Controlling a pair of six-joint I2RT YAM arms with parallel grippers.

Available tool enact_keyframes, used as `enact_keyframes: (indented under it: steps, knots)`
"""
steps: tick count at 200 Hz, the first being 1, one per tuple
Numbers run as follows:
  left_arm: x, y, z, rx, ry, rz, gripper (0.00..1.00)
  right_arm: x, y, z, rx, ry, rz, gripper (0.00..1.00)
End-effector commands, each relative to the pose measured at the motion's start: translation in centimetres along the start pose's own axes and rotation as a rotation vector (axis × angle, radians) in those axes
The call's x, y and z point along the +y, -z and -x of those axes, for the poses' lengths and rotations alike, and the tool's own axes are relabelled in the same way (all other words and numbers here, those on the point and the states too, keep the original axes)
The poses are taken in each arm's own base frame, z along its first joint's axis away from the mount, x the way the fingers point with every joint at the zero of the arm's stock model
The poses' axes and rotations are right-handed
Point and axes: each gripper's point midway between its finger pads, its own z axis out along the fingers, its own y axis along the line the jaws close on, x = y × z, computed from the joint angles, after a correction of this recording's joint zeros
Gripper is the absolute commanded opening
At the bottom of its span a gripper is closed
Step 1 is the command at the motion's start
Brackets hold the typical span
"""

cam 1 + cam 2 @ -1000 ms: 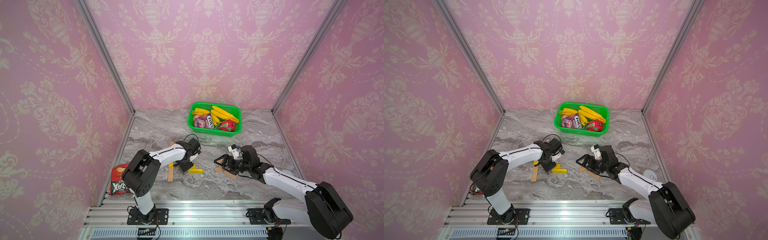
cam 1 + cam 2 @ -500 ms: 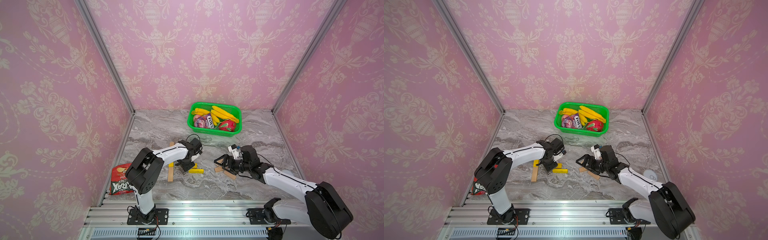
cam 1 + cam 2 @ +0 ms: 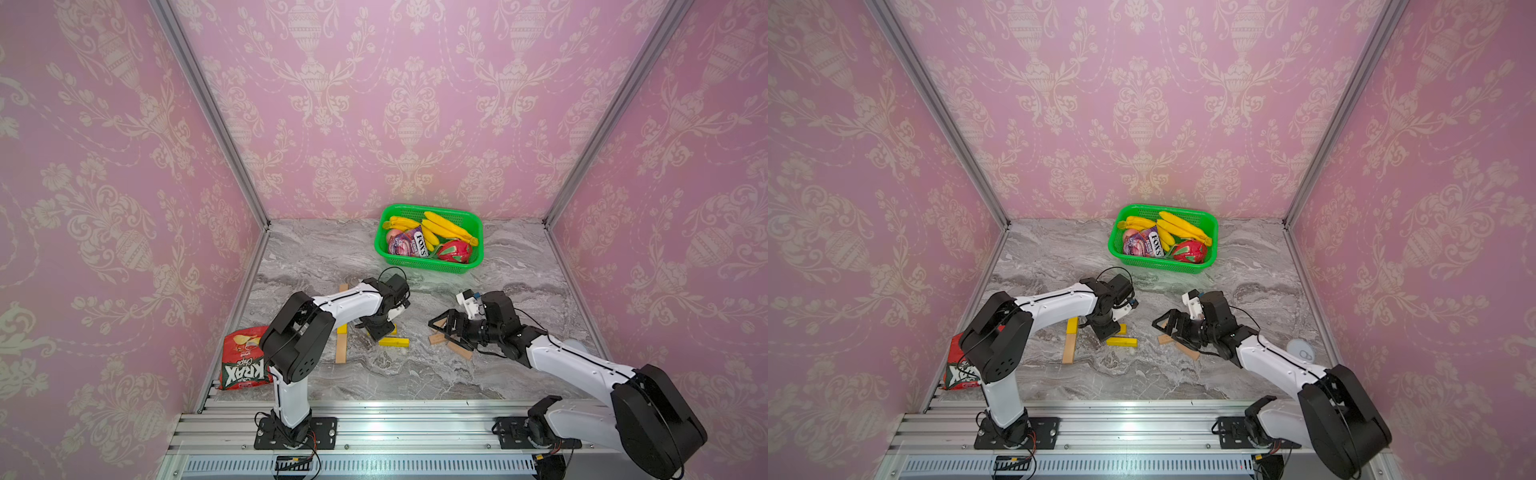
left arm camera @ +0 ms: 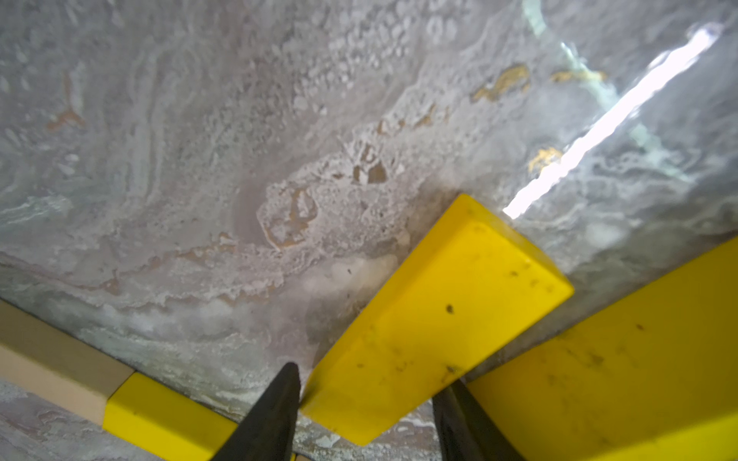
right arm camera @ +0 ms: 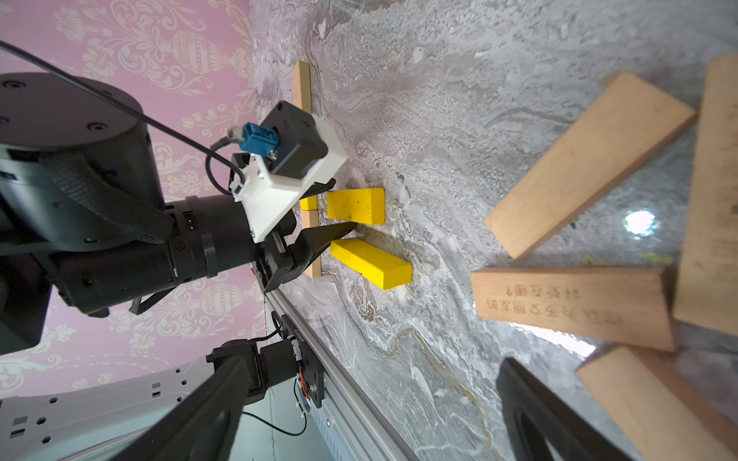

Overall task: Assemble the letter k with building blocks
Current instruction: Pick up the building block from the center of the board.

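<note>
Left gripper (image 4: pixel 373 379) fingers straddle a yellow block (image 4: pixel 435 319) lying flat beside the letter k (image 3: pixel 341 351) stem; whether they squeeze it, I cannot tell. Right gripper (image 5: pixel 373 367) gapes empty by tan blocks (image 5: pixel 587 163), one printed with Chinese characters. Grey marble table (image 3: pixel 415 374), pink damask walls (image 3: pixel 374 104). A KRAX chips bag (image 3: pixel 243 368) lies near the left arm's base; a FOX'S packet (image 3: pixel 419 245) and bananas (image 3: pixel 451 226) fill the green basket (image 3: pixel 424 266).

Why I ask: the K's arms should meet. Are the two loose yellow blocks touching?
Apart: the right wrist view shows grey table between one yellow block and the other.
</note>
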Motion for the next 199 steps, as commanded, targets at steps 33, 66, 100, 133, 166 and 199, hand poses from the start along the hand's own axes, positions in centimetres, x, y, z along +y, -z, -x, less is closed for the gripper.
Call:
enact_keyframes:
  steps: [33,66,100,133,166,199]
  knots:
    - [-1.2,-0.6,0.0,0.008,-0.033,-0.055,0.49,0.5,0.1,0.6,-0.005,0.023,-0.004,1.0]
    - [-2.0,-1.3,-0.3,0.032,-0.026,-0.096,0.4,-0.1,0.7,0.3,-0.029,0.014,-0.022,1.0]
    - [-2.3,-1.7,-0.8,0.039,-0.008,-0.103,0.22,-0.5,0.7,-0.1,-0.021,0.003,-0.028,1.0]
    - [-1.9,-2.0,-0.8,0.045,0.0,-0.081,0.16,-0.1,0.9,0.2,-0.028,0.014,-0.03,1.0]
    - [-1.7,-1.4,-0.4,0.005,0.041,-0.102,0.16,-0.2,1.0,0.2,-0.03,0.01,-0.037,1.0]
    - [-0.4,-0.2,0.4,-0.062,0.113,-0.129,0.17,0.0,1.2,0.2,-0.036,0.013,-0.041,1.0]
